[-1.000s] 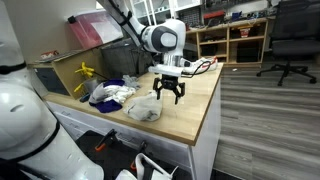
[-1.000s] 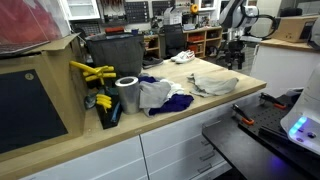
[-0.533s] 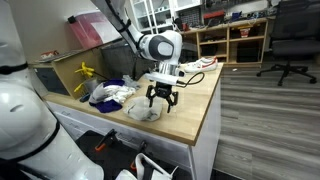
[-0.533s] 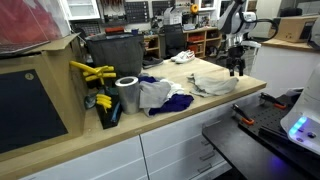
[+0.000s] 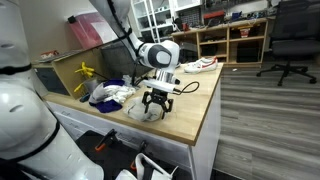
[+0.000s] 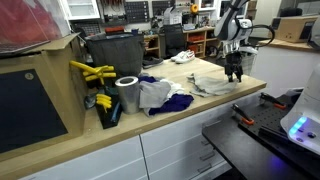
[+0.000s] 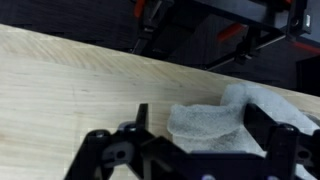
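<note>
Tool [image 5: 155, 107], jaws spread wide and empty, has dropped within the last second from well above the counter [image 5: 196, 112] to just over the crumpled pale cloth [image 5: 143, 113] at its 4 o'clock, seemingly within grasping reach.

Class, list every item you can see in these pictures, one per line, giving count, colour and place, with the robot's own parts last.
countertop: one, light wood, bearing the cloths
grey cloth: one, pale grey, on the countertop under the end effector
cloth pile: one, white and blue, mid countertop
roll: one, silvery, upright beside the cloth pile
yellow tools: several, yellow, next to the roll
bin: one, black, behind the cloth pile
office chair: one, black, far side of the room
arm: one, white, over the countertop
end effector: one, black, open, just above the grey cloth
</note>
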Controlling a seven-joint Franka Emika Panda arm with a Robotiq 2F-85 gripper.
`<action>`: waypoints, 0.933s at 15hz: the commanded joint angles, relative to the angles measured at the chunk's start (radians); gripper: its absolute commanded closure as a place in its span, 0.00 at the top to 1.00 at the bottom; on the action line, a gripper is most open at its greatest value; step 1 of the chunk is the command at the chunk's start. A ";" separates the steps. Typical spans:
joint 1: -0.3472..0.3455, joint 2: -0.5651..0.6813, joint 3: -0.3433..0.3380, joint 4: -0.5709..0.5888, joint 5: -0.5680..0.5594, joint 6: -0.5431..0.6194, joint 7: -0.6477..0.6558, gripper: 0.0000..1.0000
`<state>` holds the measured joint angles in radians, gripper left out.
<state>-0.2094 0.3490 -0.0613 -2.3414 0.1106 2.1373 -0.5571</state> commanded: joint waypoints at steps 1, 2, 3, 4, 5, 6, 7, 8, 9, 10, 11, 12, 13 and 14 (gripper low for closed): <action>-0.025 0.026 0.020 0.028 0.037 -0.037 -0.040 0.66; -0.028 0.029 0.020 0.030 0.043 -0.039 -0.039 0.58; -0.030 0.032 0.021 0.033 0.048 -0.042 -0.037 0.49; -0.033 0.035 0.021 0.037 0.054 -0.045 -0.036 0.42; -0.035 0.036 0.021 0.042 0.060 -0.049 -0.033 0.35; -0.037 0.035 0.022 0.047 0.065 -0.055 -0.032 0.27; -0.040 0.031 0.021 0.053 0.070 -0.063 -0.030 0.20; -0.042 0.028 0.021 0.059 0.077 -0.069 -0.027 0.12; -0.044 0.025 0.019 0.072 0.087 -0.085 -0.017 0.05; -0.046 0.022 0.018 0.084 0.099 -0.103 -0.012 0.01; -0.049 0.019 0.017 0.099 0.112 -0.124 -0.006 0.00; -0.052 0.016 0.015 0.114 0.125 -0.139 -0.001 0.00; -0.056 0.015 0.013 0.134 0.139 -0.155 0.001 0.03; -0.059 0.017 0.010 0.153 0.150 -0.167 0.005 0.03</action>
<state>-0.2502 0.3791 -0.0524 -2.2435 0.2227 2.0386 -0.5650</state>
